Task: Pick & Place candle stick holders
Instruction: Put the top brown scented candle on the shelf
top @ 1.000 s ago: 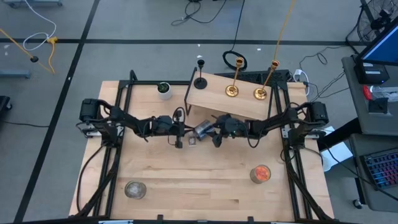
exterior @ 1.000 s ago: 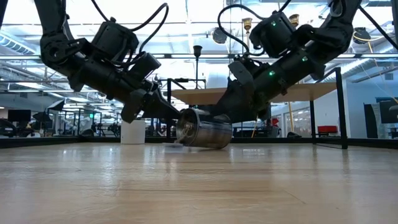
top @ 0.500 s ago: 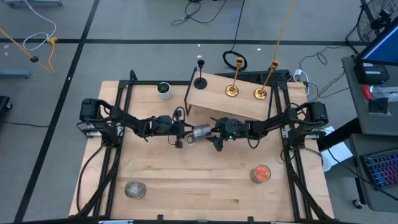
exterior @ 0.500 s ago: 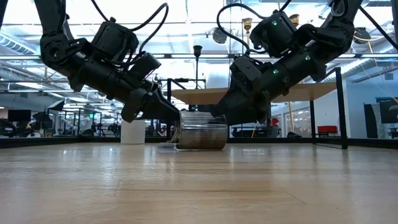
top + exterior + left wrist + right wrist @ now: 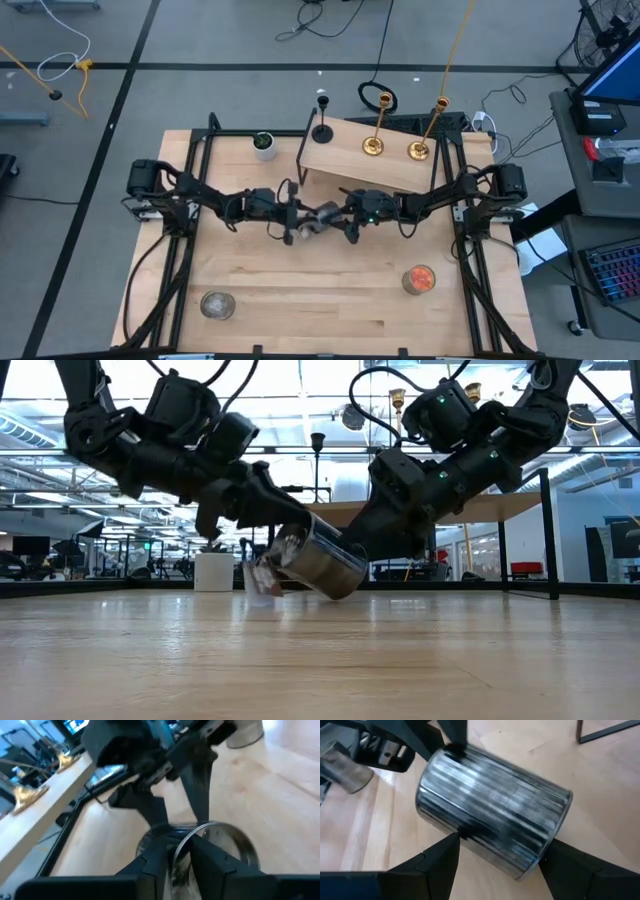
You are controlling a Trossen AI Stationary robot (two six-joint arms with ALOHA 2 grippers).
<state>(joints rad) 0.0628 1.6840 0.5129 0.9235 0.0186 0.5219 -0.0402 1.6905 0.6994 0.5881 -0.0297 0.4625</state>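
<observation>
While both arms meet mid-table, only the right end effector pinches the tilted silvery cup [image 5: 318, 558].

Legible text, labels, brands, numbers, signs: none found. No readable marking shows on the bench [image 5: 330, 290], on either arm, or in the room behind the bench.

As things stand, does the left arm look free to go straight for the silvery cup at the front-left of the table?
Probably not yet: the left gripper is closing on the rim of the silvery cup that the right gripper holds. The front-left cup stands unobstructed.
</observation>
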